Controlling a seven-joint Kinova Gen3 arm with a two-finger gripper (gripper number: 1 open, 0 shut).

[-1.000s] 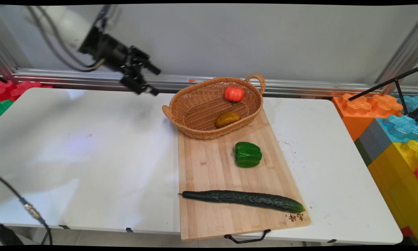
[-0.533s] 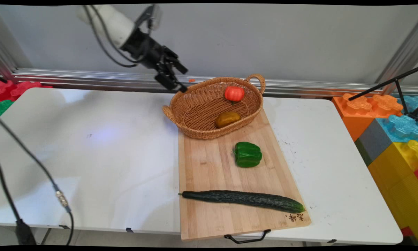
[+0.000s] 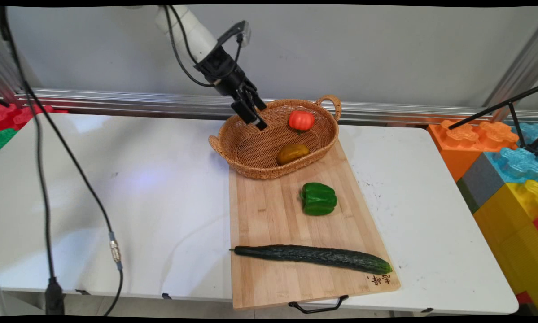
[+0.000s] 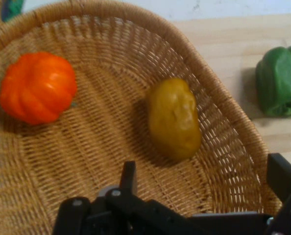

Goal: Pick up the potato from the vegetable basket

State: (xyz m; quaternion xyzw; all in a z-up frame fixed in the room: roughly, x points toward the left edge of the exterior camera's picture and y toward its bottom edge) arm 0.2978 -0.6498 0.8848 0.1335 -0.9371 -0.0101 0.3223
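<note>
the black gripper (image 3: pixel 255 117), fingers spread wide and holding nothing, hangs over the woven wicker basket (image 3: pixel 251 154). inside lie a ribbed orange tomato (image 4: pixel 36 87) and a smooth potato (image 4: pixel 174 119) (dull yellow-brown).

Robot lab, aluminium frame rail (image 3: pixel 116 101), giant toy blocks (image 3: pixel 506 179), bare white table (image 3: pixel 116 188)

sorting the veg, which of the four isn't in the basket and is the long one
The cucumber: dark green and long, lying across the cutting board's near end. The green pepper is also outside the basket, but short and blocky.
</note>
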